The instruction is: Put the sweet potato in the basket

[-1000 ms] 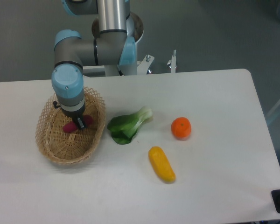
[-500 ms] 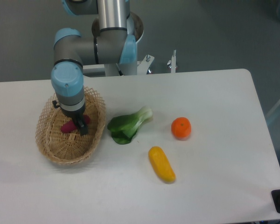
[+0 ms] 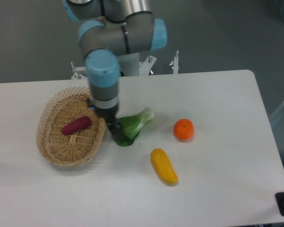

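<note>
The dark magenta sweet potato [image 3: 76, 125] lies on the floor of the oval wicker basket [image 3: 49, 146] at the left of the table, with nothing holding it. My gripper [image 3: 114, 129] hangs to the right of the basket's rim, over the left end of the green leafy vegetable [image 3: 132, 126]. Its dark fingers point down and hold nothing, but the gap between them is too small and dark to read. The arm's wrist hides part of the basket's right rim.
A round orange fruit [image 3: 183, 129] sits right of the leafy vegetable. A yellow oblong vegetable [image 3: 164, 166] lies nearer the front edge. The robot's base and column stand behind the table's back edge.
The gripper has let go of the sweet potato, which now lies free in the basket. The arm has swung right, out of the basket, to above the leafy vegetable.
</note>
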You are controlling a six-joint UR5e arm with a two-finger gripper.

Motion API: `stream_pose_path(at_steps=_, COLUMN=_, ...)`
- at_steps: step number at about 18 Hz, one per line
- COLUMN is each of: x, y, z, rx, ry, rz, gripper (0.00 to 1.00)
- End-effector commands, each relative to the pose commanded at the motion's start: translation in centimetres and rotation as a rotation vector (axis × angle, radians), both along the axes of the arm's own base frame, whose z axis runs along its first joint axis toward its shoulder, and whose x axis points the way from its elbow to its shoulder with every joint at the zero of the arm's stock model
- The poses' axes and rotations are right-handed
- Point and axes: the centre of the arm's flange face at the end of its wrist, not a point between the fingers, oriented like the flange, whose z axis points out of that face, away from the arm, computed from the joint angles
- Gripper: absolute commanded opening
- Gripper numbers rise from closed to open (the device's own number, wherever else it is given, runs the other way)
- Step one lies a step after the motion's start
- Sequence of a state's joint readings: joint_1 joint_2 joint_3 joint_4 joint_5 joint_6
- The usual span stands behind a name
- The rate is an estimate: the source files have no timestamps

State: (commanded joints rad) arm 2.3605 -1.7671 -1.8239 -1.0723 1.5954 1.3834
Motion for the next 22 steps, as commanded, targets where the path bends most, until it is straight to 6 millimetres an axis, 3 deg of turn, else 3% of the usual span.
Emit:
stream_pose_path(at_steps=4, x=-6.1, y=-2.6, z=0.7, rx=0.009, ry=0.01, rz=-0.057, gripper=1.0)
stream_pose_path(at_steps=7, x=-11.7, y=-4.4, z=-1.1, rx=-0.001, ry=-0.001, rz=-0.017, gripper=1.0)
stream_pose_path(at_steps=8, x=-13.7, y=-4.5, z=-1.8, rx=-0.002, ry=-0.002, rz=-0.016, gripper=1.0)
stream_pose_path(at_steps=10, x=-16.1, y=-3.8, z=-0.3, rx=0.034, ry=0.026, rz=-0.009, gripper=1.0)
stream_pose_path(at_steps=15, x=-19.6, y=-5.1, z=-0.3, rx=0.091, ry=0.016, rz=0.034, gripper=1.0)
stream_pose_path(at_steps=22, x=-22.0, y=-6.5, z=-0.9, rx=0.086, ry=0.019, rz=0.049, gripper=1.0)
